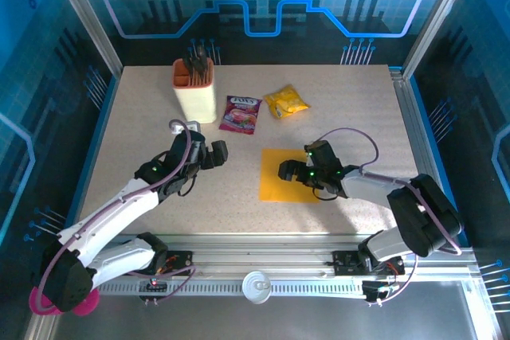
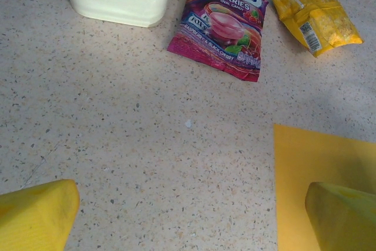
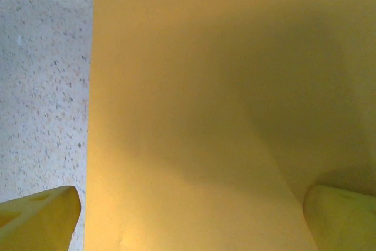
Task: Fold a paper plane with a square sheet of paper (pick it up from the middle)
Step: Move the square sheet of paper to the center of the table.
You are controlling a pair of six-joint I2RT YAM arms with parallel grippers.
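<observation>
The square sheet of paper (image 1: 273,186) lies flat right of centre, bare bench (image 1: 231,190) past its left and near edges. Our right pincer (image 1: 287,171) hangs wide over it; our left pincer (image 1: 218,152) faces it, equally wide.

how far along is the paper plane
Done: nothing yet; the square sheet of paper lies flat on the table. In hand: the open right tool hovers over the sheet, the open left tool beside it. Left: the pickup and every fold.
</observation>
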